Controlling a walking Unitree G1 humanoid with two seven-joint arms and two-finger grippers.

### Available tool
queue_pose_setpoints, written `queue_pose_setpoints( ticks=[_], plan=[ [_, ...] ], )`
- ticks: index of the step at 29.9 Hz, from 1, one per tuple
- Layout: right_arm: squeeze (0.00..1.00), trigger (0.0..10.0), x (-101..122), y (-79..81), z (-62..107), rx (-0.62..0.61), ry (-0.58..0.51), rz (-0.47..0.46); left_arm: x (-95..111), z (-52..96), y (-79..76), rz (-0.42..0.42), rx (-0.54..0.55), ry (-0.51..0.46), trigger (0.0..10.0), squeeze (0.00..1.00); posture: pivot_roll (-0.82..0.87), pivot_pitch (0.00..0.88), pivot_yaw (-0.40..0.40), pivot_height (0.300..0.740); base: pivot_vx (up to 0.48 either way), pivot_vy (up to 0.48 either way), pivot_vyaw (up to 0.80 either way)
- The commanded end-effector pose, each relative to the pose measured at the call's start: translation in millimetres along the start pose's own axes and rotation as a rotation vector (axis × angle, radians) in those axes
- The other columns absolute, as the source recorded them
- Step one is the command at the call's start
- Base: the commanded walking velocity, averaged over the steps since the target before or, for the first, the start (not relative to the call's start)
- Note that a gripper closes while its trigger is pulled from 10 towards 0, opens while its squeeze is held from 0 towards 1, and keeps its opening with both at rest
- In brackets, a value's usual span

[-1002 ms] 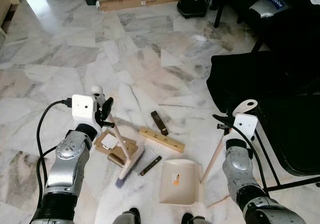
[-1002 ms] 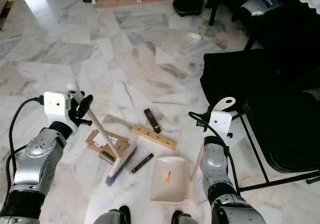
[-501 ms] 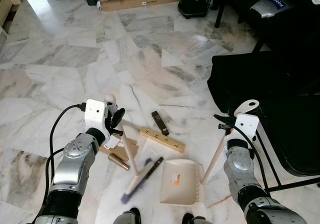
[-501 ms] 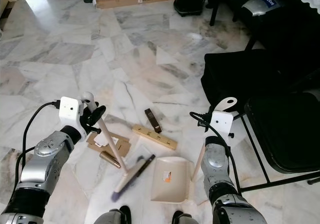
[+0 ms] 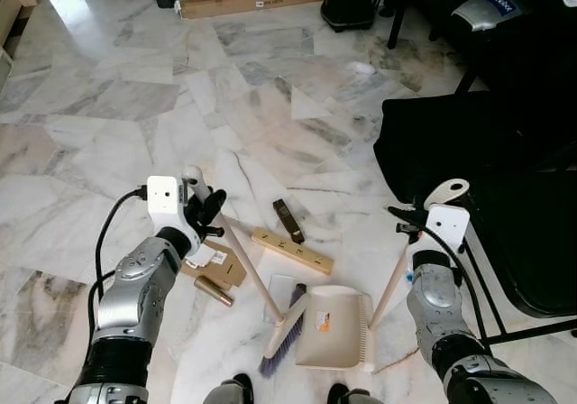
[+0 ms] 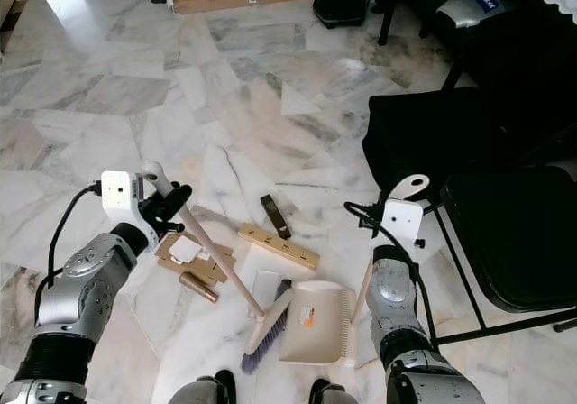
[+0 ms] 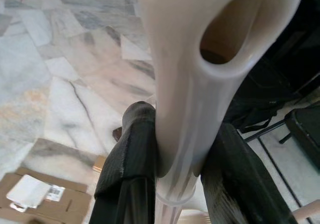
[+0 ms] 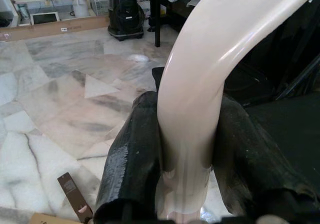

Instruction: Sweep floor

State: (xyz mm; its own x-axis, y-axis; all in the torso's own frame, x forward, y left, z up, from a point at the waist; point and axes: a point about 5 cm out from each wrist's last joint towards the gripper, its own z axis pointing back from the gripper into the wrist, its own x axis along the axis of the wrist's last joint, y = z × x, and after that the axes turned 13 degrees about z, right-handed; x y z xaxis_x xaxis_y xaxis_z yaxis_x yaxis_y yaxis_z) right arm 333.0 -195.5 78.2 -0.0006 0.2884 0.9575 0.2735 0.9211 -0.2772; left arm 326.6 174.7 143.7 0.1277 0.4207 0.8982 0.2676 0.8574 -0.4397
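— Where is the broom [image 5: 285,329] seen?
— Low in the middle of the frame. Its bristles are pressed right against the open mouth of the dustpan [image 5: 335,330].
— Which way is its stick laid?
— Slanted, from the brush up to the left gripper [image 5: 209,213], which is clenched on it.
— And the right gripper [image 5: 413,230]?
— Clamped on the dustpan's handle. Litter left of the brush is nearer the left arm: the cardboard [image 5: 219,264], the small tube [image 5: 215,290].

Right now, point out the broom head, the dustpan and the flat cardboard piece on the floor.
broom head [image 5: 283,335]: left eye view, on the bristle block beside the pan.
dustpan [image 5: 335,334]: left eye view, on the pan's flat inside.
cardboard piece [image 5: 224,270]: left eye view, on its brown face.
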Motion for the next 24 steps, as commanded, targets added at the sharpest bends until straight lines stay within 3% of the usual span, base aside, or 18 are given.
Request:
queue_pose_setpoints(
  ticks=[1, 10, 17, 18, 24],
  plan=[
    [0.0, 10.0, -10.6, 3.2, 5.9, 0.021, 0.055, 0.014, 3.9, 0.9, -7.5, 0.064, -0.057, -0.018, 10.0, 0.0, 0.18, 0.231, 0.025, 0.74, 0.0, 0.0, 0.0],
    [0.0, 10.0, -15.3, 6.1, 10.3, 0.036, 0.063, 0.087, 18.8, 4.5, 0.4, 0.002, 0.015, -0.091, 10.0, 0.0, 0.21, 0.247, 0.024, 0.74, 0.0, 0.0, 0.0],
    [0.0, 10.0, -18.6, 6.6, 15.2, 0.007, 0.069, 0.066, 42.7, 12.4, 12.9, -0.083, 0.121, -0.213, 10.0, 0.0, 0.22, 0.267, 0.032, 0.74, 0.0, 0.0, 0.0],
    [0.0, 10.0, -17.5, 5.4, 14.9, -0.014, 0.061, 0.073, 49.4, 14.5, 16.1, -0.124, 0.15, -0.243, 10.0, 0.0, 0.22, 0.274, 0.034, 0.74, 0.0, 0.0, 0.0],
    [0.0, 10.0, -8.4, 0.9, 8.8, -0.05, 0.016, 0.068, 53.1, 20.3, 18.3, -0.13, 0.167, -0.256, 10.0, 0.0, 0.22, 0.298, 0.042, 0.74, 0.0, 0.0, 0.0]
  ],
)
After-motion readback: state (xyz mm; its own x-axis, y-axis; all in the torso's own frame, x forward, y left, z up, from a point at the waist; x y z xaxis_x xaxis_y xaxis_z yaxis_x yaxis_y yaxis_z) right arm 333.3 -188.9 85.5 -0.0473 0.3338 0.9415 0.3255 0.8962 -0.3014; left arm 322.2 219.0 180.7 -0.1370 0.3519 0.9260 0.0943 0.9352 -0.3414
